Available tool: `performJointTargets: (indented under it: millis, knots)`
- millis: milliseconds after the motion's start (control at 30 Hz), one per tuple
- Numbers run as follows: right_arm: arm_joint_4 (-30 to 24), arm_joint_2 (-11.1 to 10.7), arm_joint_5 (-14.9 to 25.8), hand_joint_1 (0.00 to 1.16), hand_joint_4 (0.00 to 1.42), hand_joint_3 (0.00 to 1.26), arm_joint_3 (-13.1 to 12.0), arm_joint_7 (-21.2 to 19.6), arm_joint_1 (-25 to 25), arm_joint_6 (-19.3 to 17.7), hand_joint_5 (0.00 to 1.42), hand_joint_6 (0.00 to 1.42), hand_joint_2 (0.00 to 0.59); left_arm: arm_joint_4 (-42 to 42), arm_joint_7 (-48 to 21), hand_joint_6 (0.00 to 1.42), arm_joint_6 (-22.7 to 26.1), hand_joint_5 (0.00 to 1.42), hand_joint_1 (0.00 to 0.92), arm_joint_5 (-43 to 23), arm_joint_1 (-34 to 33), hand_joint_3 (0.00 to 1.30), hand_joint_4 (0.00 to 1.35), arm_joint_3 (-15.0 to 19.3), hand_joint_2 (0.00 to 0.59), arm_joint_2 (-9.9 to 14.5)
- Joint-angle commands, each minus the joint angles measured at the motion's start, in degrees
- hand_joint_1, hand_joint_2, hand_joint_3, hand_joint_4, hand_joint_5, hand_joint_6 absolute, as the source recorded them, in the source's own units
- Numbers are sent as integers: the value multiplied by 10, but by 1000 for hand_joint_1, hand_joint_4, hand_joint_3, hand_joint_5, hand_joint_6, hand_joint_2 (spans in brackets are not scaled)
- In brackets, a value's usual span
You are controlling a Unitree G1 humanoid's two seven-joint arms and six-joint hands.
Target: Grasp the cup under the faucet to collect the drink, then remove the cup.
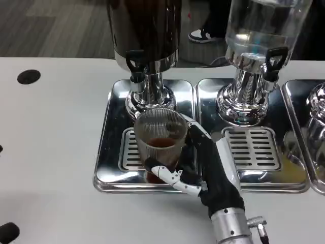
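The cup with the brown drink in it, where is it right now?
In the head view the cup sits just left of centre, held by the right hand over the left drip tray, just in front of the dark dispenser's faucet.
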Motion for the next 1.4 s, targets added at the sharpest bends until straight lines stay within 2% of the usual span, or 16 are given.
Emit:
performJointTargets:
  millis: [33, 700, 1400]
  knots:
    - [-34, 3, -4, 887, 362, 308, -2, 1, 19, -25, 352, 242, 204, -11, 6, 0, 3, 0, 0, 3, 3, 0, 0, 0, 15, -5]
    - [-90, -27, -17, 881, 377, 316, -7, 3, 125, -64, 361, 243, 202, -26, 4, 0, 3, 0, 0, 7, 11, 0, 0, -1, 16, -11]
    - [-78, -43, -14, 869, 392, 329, -31, -2, 190, -138, 373, 260, 210, -48, 4, 0, 11, 0, 0, 13, 18, 0, 0, 3, 16, -14]
